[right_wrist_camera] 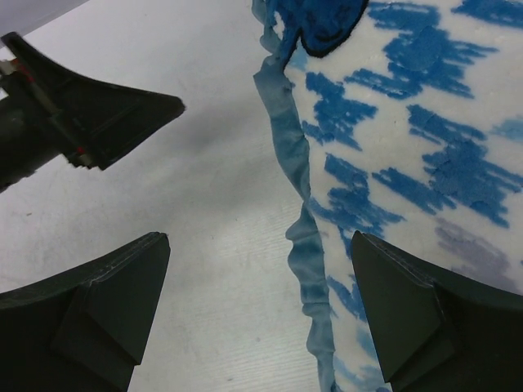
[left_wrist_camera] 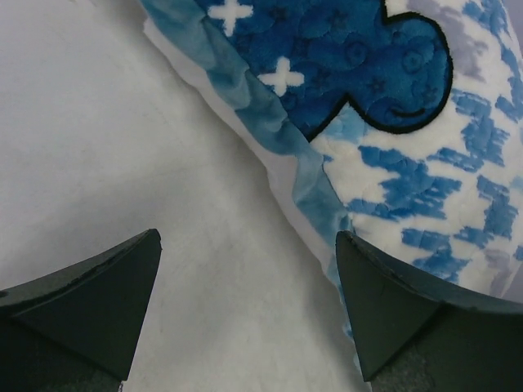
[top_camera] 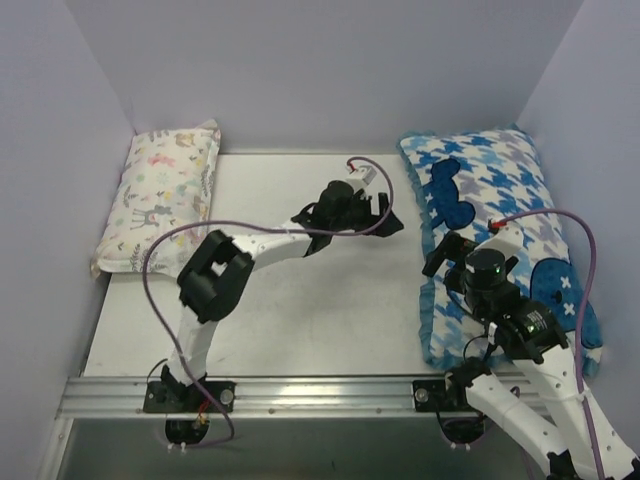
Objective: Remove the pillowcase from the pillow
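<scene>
Two claws are seen spread wide, with nothing gripped by either. The left claw [left_wrist_camera: 248,237] is held low over the bare tabletop [left_wrist_camera: 98,147]. The pillowcase [left_wrist_camera: 409,188] lies ahead of it and to its right. The teal frilled edge [left_wrist_camera: 261,114] runs diagonally down toward the claw's right finger [left_wrist_camera: 392,310]; whether that finger touches the fabric cannot be told. A dark blue mouse-head shape [left_wrist_camera: 343,57] is seen ahead of this claw. The right claw [right_wrist_camera: 260,238] is placed astride the same frill, with its left finger [right_wrist_camera: 98,310] over the tabletop and its right finger over the houndstooth cover. One finger of the left claw is seen ahead and to the left of the right claw. The pillowcase is plumply filled and not yet taken off, and the pillow is hidden inside it. A smaller animal-print pillow [top_camera: 165,195] is laid well to the left of both claws, against the left wall [top_camera: 60,150].
</scene>
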Controlling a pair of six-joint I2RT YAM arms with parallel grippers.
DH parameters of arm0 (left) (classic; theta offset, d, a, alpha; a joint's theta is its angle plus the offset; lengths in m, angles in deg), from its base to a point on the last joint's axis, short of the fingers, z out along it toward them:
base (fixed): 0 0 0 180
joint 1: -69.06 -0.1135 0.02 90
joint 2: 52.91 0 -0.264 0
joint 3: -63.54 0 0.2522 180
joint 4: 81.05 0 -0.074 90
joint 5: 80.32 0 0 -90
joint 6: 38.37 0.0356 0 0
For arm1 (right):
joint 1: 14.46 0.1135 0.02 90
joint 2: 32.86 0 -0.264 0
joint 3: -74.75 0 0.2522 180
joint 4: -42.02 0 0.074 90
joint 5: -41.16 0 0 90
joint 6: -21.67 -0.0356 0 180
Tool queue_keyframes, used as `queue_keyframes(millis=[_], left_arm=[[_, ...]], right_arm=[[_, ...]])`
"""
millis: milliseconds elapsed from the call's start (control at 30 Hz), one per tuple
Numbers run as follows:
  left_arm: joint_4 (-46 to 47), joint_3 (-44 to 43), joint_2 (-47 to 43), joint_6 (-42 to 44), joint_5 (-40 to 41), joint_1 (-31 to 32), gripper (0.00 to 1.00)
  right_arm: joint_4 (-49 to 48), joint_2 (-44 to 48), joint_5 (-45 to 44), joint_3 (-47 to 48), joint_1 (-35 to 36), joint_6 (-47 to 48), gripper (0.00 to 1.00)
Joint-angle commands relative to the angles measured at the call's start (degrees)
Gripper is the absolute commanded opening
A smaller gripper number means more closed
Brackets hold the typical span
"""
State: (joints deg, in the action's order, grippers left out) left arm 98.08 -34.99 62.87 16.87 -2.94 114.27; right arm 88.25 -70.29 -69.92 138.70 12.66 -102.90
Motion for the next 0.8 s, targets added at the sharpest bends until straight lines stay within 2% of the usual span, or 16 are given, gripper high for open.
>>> queue_keyframes(millis=[0, 133, 333, 467, 600, 633, 667, 700, 767], left_arm=[[17.5, -7.0, 8.4, -8.4, -11.0, 0.4, 0.96], [21.5, -14.9, 17.6, -12.6, -12.1, 2.0, 0.96], [23.4, -23.6, 26.4, -18.3, -11.7, 4.4, 0.95], [23.2, -30.1, 31.5, -22.1, -10.6, 5.1, 0.87], [22.7, -30.2, 31.9, -22.8, -9.1, 5.4, 0.43], [22.2, -29.6, 31.3, -22.0, -8.7, 5.3, 0.22], [21.6, -29.0, 30.7, -21.6, -8.3, 5.3, 0.09], [21.0, -26.7, 28.9, -21.0, -7.2, 5.2, 0.00], [20.5, -22.0, 25.6, -19.3, -5.2, 5.0, 0.00]], right_arm=[[3.0, 0.3, -3.3, 1.3, 0.4, -0.5, 1.00], [3.4, 0.8, -3.6, 0.1, 0.4, -0.4, 1.00], [3.9, 1.0, -5.9, -1.7, 0.4, -0.2, 1.00], [4.2, 1.4, -7.2, -2.1, 0.3, -0.3, 1.00], [4.4, 1.3, -8.5, -2.4, 0.2, -0.2, 1.00], [4.4, 1.2, -9.0, -2.5, 0.3, -0.2, 1.00], [4.4, 1.1, -9.4, -2.6, 0.3, -0.1, 1.00], [4.4, 0.8, -10.5, -2.6, 0.4, 0.0, 1.00], [4.4, 0.3, -11.2, -2.6, 0.2, 0.1, 1.00]])
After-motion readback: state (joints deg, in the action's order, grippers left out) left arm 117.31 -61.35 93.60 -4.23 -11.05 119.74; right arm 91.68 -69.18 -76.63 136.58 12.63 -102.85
